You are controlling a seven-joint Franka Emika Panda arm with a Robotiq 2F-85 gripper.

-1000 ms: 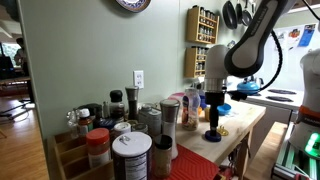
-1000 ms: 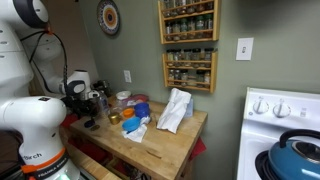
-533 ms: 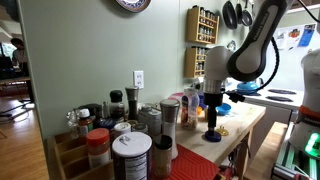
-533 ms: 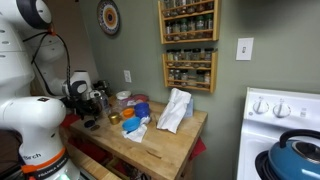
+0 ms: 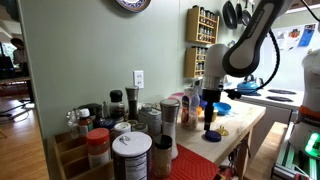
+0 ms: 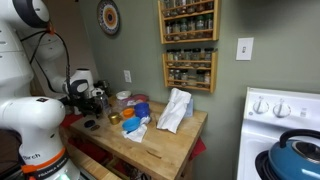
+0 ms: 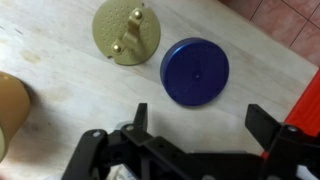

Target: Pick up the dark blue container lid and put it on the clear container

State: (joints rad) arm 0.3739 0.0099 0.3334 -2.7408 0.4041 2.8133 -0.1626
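The dark blue lid is a low round disc lying flat on the pale wooden counter. It shows as a small dark disc in both exterior views. My gripper hangs above the counter just short of the lid, open and empty. It also shows in both exterior views. I cannot pick out the clear container with certainty.
An olive-gold lid with a knob lies close beside the blue lid. A bright-blue bowl, an orange item and a white cloth sit on the counter. Jars and shakers crowd one end. A blue kettle stands on the stove.
The gripper has moved slightly and stands a little higher above the lid. The lid has not moved.
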